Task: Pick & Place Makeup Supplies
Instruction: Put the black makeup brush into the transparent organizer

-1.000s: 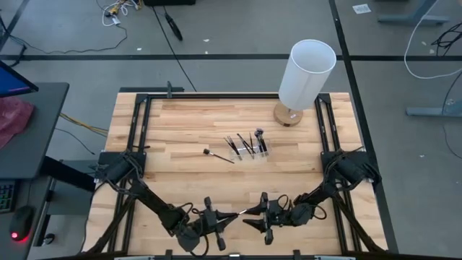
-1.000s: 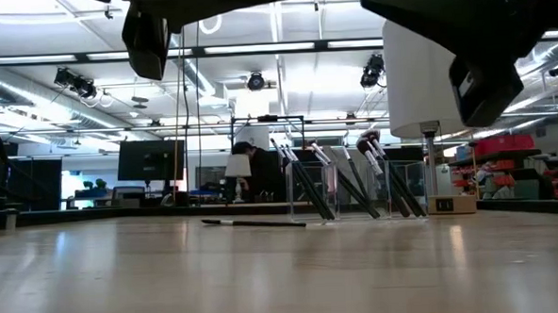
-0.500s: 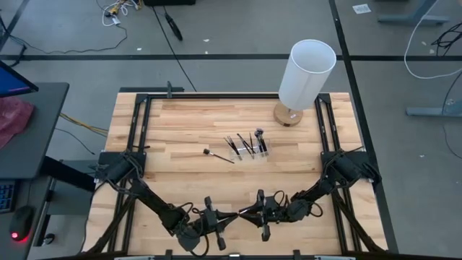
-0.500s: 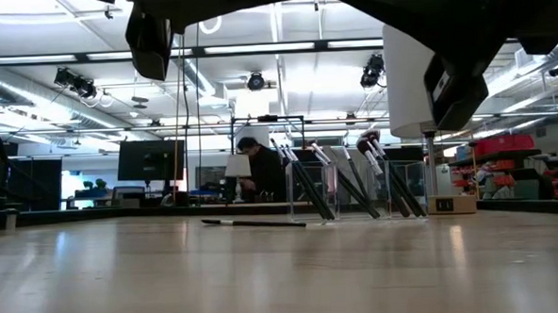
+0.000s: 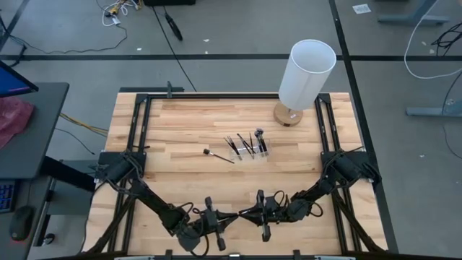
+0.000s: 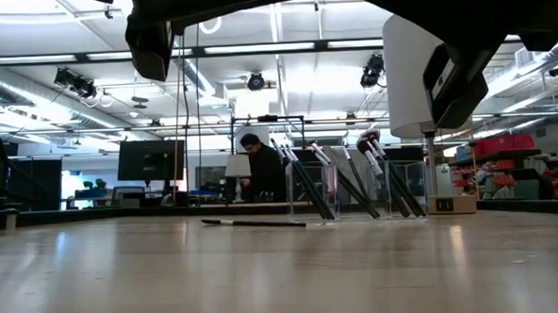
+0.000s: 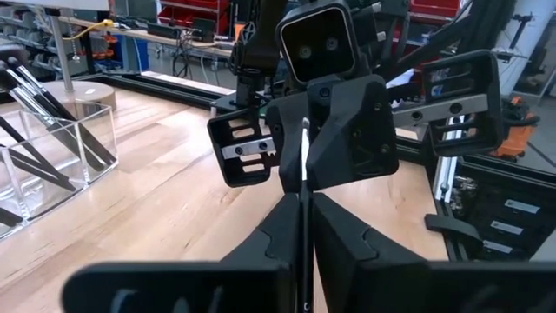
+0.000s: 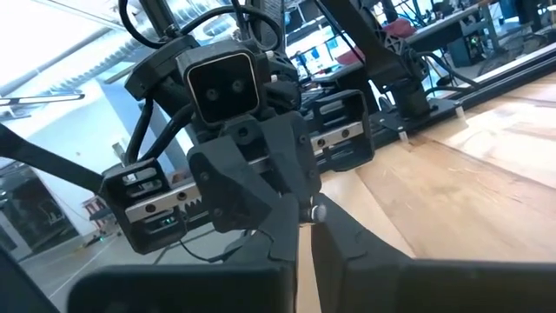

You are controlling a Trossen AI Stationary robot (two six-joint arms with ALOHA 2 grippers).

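Facing tip to tip, left gripper (image 5: 228,217) and right gripper (image 5: 245,214) jaws both pinch one makeup brush (image 7: 304,161).

A grey floor (image 5: 231,29) with trailing cables (image 5: 433,43) surrounds the wooden surface (image 5: 188,130); beyond it, ceiling lights (image 6: 78,82) hang over a workshop with a monitor (image 6: 150,160).

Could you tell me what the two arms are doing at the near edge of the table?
They are passing a makeup brush from one to the other. The left gripper and right gripper meet tip to tip above the near edge, both shut on the same brush. Farther back, a clear holder already has several brushes leaning in it, one loose brush lies on the table beside it, and a white lamp stands at the far right.
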